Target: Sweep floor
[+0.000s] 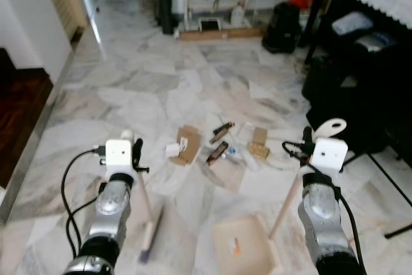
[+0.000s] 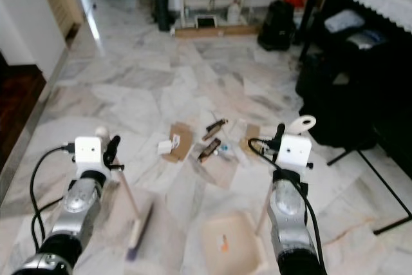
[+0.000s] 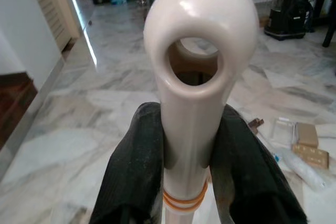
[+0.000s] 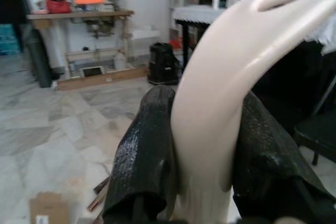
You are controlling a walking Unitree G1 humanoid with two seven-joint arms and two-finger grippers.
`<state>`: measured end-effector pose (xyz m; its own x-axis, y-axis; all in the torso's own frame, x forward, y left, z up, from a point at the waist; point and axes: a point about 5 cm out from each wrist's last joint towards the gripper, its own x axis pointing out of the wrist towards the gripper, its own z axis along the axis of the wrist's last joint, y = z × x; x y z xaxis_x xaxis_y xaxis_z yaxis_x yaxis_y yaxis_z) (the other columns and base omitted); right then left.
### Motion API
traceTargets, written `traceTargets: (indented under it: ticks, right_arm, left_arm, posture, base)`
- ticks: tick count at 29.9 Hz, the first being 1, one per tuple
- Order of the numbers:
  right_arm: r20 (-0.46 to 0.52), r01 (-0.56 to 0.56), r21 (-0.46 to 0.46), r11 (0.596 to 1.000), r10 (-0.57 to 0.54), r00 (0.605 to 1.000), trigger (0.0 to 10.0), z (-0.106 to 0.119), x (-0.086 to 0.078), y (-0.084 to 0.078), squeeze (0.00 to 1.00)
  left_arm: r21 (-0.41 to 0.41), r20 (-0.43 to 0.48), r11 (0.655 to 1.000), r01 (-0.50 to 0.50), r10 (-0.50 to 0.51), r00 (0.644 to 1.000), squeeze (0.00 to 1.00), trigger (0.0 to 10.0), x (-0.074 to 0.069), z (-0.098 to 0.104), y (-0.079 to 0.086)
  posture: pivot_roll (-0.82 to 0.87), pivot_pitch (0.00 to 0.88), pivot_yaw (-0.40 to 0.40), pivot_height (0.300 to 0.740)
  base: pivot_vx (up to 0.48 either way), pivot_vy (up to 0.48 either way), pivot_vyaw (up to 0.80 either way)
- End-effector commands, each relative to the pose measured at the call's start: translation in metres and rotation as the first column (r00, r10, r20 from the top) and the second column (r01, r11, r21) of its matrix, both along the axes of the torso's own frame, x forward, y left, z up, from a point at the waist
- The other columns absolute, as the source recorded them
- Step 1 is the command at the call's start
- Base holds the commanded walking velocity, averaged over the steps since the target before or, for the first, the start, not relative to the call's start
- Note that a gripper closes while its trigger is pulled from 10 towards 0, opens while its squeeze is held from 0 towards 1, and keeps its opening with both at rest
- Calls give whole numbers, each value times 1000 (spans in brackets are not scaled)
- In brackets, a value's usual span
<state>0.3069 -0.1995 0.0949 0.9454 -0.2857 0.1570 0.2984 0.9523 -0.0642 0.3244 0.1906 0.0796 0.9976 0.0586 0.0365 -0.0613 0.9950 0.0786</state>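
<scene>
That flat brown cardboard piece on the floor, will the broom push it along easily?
Probably. The cardboard piece lies flat on smooth marble floor, so it should slide readily. It looks thin and light, so it might slip under the broom bristles or flip instead of riding onto the dustpan.

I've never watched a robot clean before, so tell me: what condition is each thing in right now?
Left gripper: shut on the cream broom handle.
Right gripper: shut on the cream dustpan handle.
Cream broom head: resting on the floor, stick tilted.
Cream dustpan: flat on the floor, little in it.
Cardboard and wrapper litter: scattered on the marble floor, not yet swept.
</scene>
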Motion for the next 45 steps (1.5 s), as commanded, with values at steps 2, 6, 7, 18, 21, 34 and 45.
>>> traceTargets:
  ticks: [2, 6, 7, 18, 21, 34, 45]
  right_arm:
    - [23, 20, -19, 1000, -19, 1000, 10000, 6, 2, -5, 0]
    - [43, 38, -15, 999, -38, 998, 10000, 11, 5, -6, 0]
    - [43, 38, -15, 999, -38, 998, 10000, 11, 5, -6, 0]
    - [51, 39, 1, 999, -39, 998, 10000, 10, 3, -3, 0]
    - [43, 26, 5, 1000, -26, 999, 10000, 7, 4, 1, 0]
    - [66, 6, 0, 1000, -6, 998, 10000, 17, 10, 1, 0]
    - [63, 9, 2, 1000, -9, 998, 10000, 15, 9, -1, 0]
  left_arm:
    - [-8, 46, 1000, 30, -30, 999, 0, 10000, 7, 11, -8]
    - [4, 42, 998, 68, -68, 997, 0, 10000, 11, 14, -12]
    - [4, 42, 998, 68, -68, 997, 0, 10000, 11, 14, -12]
    - [8, 68, 997, 77, -77, 995, 0, 10000, 18, 24, -14]
    - [12, 81, 998, 66, -66, 995, 0, 10000, 17, 26, -11]
    - [9, 95, 999, 42, -43, 995, 0, 10000, 14, 25, -8]
    - [10, 176, 1000, -4, 3, 984, 0, 10000, 20, 46, 2]
  posture:
    - [-163, 0, 44, 740]
    - [-202, 0, 84, 740]
    - [-202, 0, 84, 740]
    - [-134, 0, 81, 740]
    - [-109, 0, 76, 740]
    - [-94, 0, 49, 740]
    - [-84, 0, 43, 740]
  base:
    - [480, 0, 0]
    - [480, 0, 0]
    - [480, 0, 0]
    - [480, 0, 0]
    - [480, 0, 0]
    - [480, 0, 0]
    - [262, 0, 0]
